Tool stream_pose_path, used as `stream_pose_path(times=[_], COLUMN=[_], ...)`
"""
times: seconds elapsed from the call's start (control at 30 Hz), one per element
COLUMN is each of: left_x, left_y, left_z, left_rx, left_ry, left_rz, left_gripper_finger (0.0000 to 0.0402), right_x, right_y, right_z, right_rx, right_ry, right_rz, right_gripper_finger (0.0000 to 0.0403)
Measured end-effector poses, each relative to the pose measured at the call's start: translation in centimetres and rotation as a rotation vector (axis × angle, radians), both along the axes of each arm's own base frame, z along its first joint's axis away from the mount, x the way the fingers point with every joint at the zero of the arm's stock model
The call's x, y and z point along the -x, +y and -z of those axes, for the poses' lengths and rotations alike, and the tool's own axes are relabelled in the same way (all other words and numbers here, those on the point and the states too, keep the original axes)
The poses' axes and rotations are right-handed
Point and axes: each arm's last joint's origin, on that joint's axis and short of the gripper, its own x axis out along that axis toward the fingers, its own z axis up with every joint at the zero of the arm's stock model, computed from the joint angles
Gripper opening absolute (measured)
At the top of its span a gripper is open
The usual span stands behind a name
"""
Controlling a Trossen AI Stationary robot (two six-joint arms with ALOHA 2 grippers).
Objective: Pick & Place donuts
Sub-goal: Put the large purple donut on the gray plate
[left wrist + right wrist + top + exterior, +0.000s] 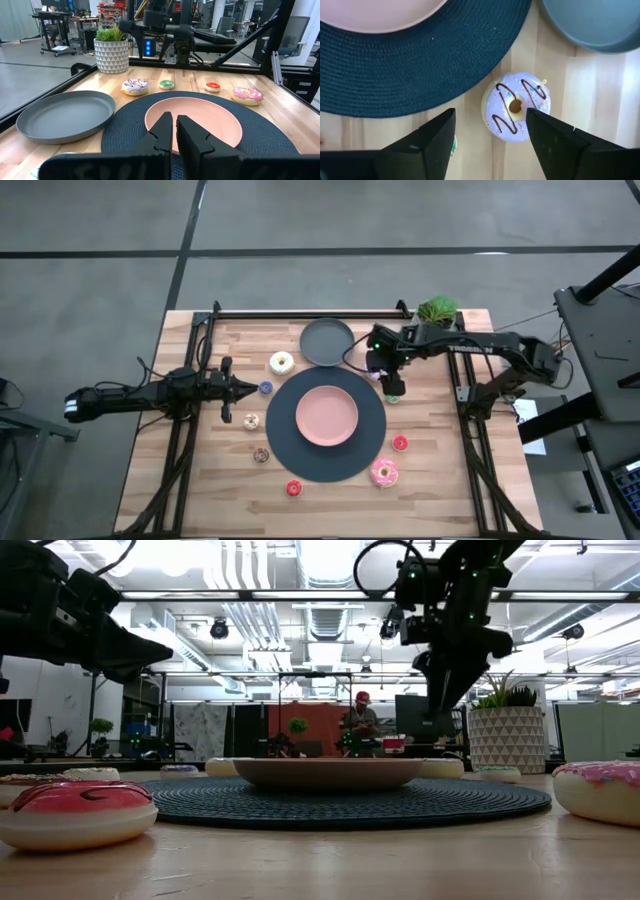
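A pale lilac donut with dark drizzle lies flat on the wood just off the right rim of the dark round mat, near the grey plate. My right gripper hovers over it, pointing steeply down, open, touching nothing; in the high view the gripper hides the donut. A small green donut lies close beside it. The pink plate sits on the mat. My left gripper waits shut at the table's left, above the wood.
Other donuts lie on the wood around the mat: cream, blue, tan, brown, red, red, pink sprinkled. A potted plant stands at the far right corner.
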Motion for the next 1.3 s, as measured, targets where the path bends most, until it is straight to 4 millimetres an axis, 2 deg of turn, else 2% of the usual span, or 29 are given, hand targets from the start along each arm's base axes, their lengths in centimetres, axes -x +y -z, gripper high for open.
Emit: stream_pose_path(times=[0.43,0.87,1.3], left_x=[0.0,0.0,0.0], left_y=[0.0,0.0,0.0], left_z=[0.0,0.0,0.0], left_rx=[0.000,0.000,0.000], left_ry=[-0.001,-0.003,-0.002], left_rz=[0.000,0.000,0.000], left_gripper_finger=[0.0000,0.0000,0.0000], right_x=[-0.9,0.0,0.1], right_y=[-0.3,0.0,-0.1], right_z=[2.0,4.8,5.4], right_rx=[-0.018,-0.014,-0.002], right_ry=[0.059,0.055,0.040], right_rz=[-0.006,-0.001,-0.019], right_gripper_finger=[0.0247,0.0278,0.0293])
